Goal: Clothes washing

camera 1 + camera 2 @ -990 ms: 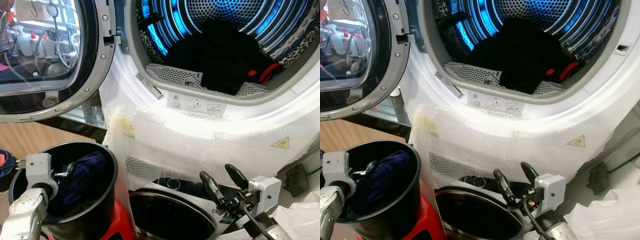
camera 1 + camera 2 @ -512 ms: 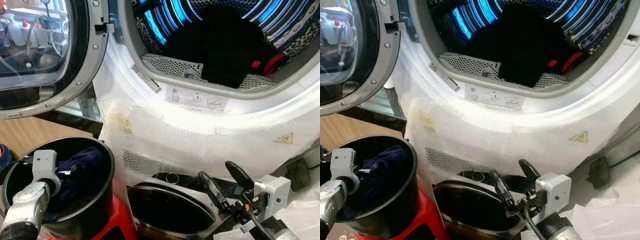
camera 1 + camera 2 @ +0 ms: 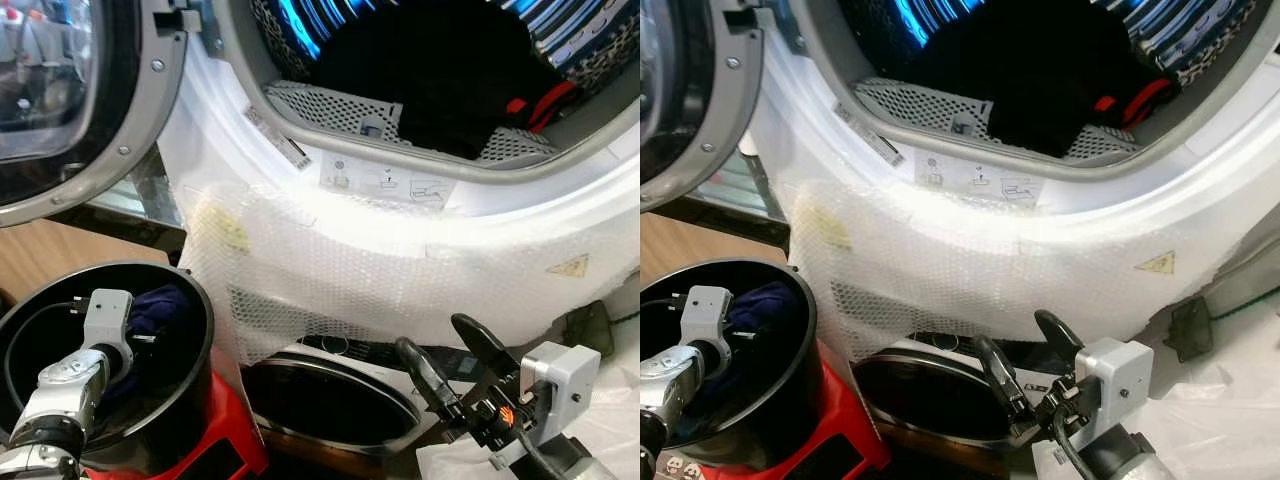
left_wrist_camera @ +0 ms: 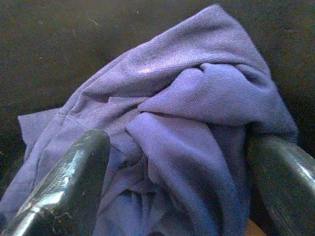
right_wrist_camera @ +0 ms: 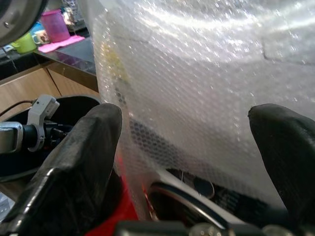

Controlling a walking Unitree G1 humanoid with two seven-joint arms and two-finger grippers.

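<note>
Left eye view, washer: the big white front-loading washing machine (image 3: 420,270) has its front wrapped in clear bubble wrap, and its round grey-rimmed glass door (image 3: 70,100) is swung wide open on the washer's left side.
Left eye view, drum: dark black clothes with a bit of red (image 3: 450,80) are piled inside the washer's blue-lit drum.
Left eye view, bucket: a round black plastic bucket (image 3: 190,330) on a red base sits just below and left of the washer's opening.
Right eye view, right gripper: the right gripper (image 3: 1032,368) hangs low in front of the washer, fingers spread apart, grasping nothing.
Right eye view, lower door: a second round dark glass door (image 3: 930,395) sits under the washer, just beside that gripper.
Left wrist view, left gripper: the left gripper (image 4: 179,187) is down in the bucket, fingers on either side of a crumpled purple knit garment (image 4: 187,113); can't tell yet if it's clamped.
Right wrist view: two spread black fingers (image 5: 74,162) face the washer's bubble wrap.
</note>
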